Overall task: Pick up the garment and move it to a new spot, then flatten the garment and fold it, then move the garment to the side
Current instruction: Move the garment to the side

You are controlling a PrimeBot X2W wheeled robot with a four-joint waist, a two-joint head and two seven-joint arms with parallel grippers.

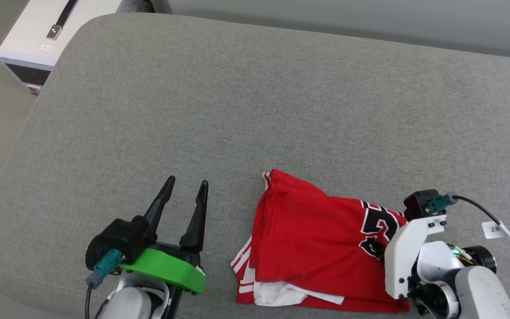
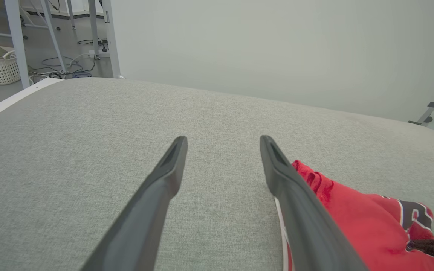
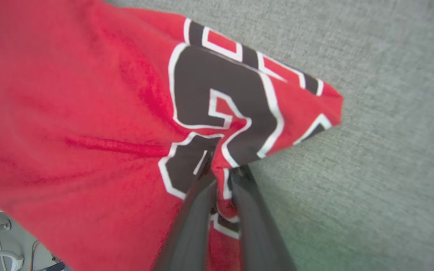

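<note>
my left gripper (image 1: 188, 183): fingers spread wide, empty, over the grey cushion (image 1: 237, 110). my right gripper (image 3: 222, 170): fingers drawn close, pinching a fold of the garment (image 1: 308, 239), which lies roughly folded on the cushion's near right.

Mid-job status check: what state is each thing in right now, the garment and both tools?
garment, folded in a rough bundle on the grey cushion, black lettering partly showing, not spread out.
left tool, open, holding nothing, apart from the garment.
right tool, shut on a fold of the garment at the black lettering.
</note>
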